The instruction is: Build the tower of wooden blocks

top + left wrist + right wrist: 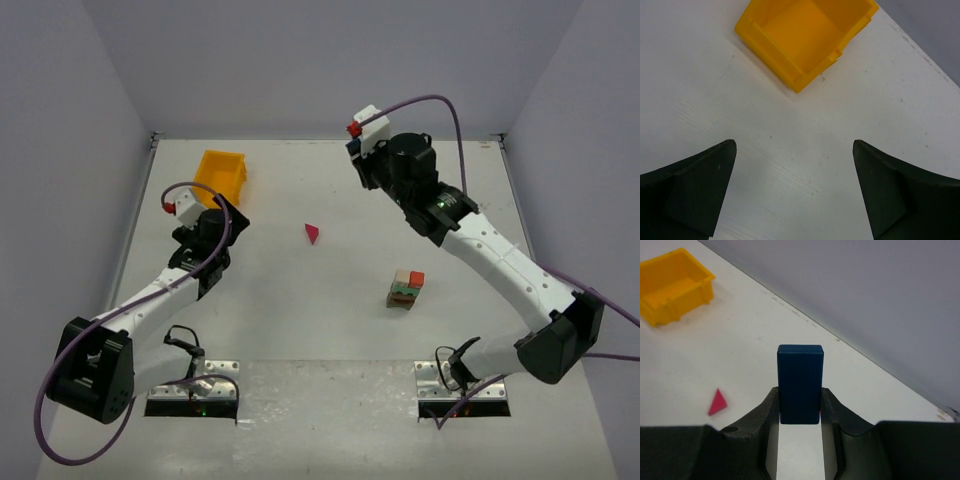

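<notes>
My right gripper (pixel 800 407) is shut on a dark blue brick (pixel 800 382), held upright above the table at the far back (pixel 358 155). A magenta triangular prism (pixel 313 233) lies alone mid-table; it also shows in the right wrist view (pixel 717 402). The low tower (pixel 405 289) stands right of centre, with cream and red blocks on top of green and brown ones. My left gripper (pixel 794 147) is open and empty, low over bare table just in front of the bin, and shows in the top view (pixel 235 215).
A yellow-orange plastic bin (pixel 222 176) stands at the back left, empty inside in the left wrist view (pixel 805 35); it also shows in the right wrist view (pixel 672 285). Grey walls close the table's back and sides.
</notes>
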